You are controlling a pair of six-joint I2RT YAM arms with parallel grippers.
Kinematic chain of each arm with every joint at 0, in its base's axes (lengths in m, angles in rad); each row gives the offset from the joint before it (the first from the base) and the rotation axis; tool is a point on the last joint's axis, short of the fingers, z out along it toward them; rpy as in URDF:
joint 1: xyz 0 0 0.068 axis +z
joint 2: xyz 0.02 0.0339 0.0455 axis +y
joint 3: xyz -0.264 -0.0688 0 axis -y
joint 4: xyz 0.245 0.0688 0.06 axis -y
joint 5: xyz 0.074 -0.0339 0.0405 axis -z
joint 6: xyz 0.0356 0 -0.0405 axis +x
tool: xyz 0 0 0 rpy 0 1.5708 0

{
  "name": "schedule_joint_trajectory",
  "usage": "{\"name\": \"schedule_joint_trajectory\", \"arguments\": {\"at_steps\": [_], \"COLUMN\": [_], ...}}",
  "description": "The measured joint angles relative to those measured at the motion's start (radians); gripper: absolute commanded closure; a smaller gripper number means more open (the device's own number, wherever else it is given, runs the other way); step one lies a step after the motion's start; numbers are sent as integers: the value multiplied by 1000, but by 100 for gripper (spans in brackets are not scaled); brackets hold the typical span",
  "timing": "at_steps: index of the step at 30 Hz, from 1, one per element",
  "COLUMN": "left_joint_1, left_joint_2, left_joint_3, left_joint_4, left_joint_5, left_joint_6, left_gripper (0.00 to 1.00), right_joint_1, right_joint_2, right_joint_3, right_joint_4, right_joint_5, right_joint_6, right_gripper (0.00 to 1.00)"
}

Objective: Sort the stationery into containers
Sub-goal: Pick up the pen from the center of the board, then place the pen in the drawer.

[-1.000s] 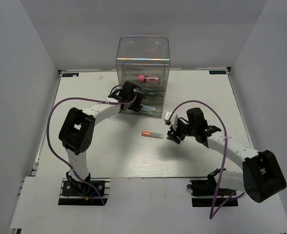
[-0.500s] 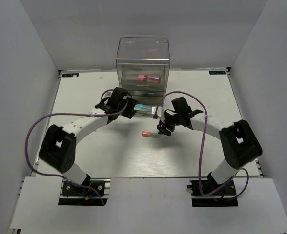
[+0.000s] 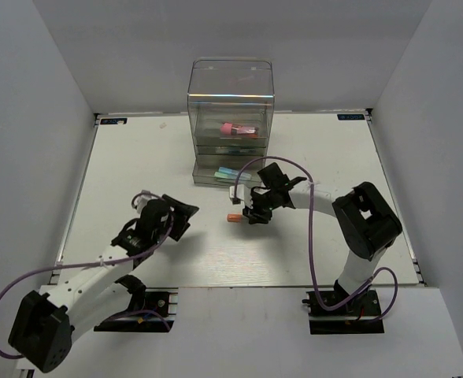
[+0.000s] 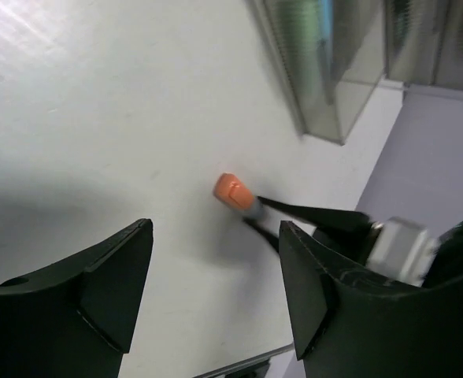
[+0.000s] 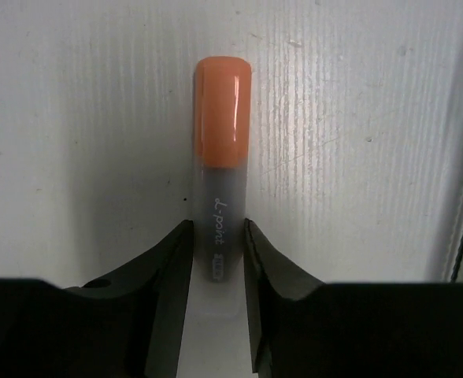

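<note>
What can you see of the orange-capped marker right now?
The orange-capped marker is long and slender, with a glossy orange cap rounded at the end and a translucent grey barrel bearing small white lettering. It looks like plastic. It is capped and appears to lie flat on the white table, in front of the drawer organiser. The cap points away from the right gripper, whose fingers press the barrel from both sides near its tail. Nothing else touches it.
</note>
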Motion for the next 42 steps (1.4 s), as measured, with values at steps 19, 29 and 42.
{"name": "schedule_joint_trajectory", "arguments": {"at_steps": [19,29,42], "left_joint_1": [0,0,0], "left_joint_2": [117,138,111], "left_joint_3": [-118,-118,-126], "left_joint_4": [238,266,264], "left_joint_5": [103,126,128], "left_joint_6": [32,37,39], "left_gripper": [25,25,25], "right_joint_1": [12,12,3], "right_joint_2": [-67,10,104], "right_joint_3": [172,312,368], "right_joint_4": [19,78,67], "right_joint_5": [167,320,288], "right_joint_6": [-1,3,-13], "right_gripper": [99,85,100]}}
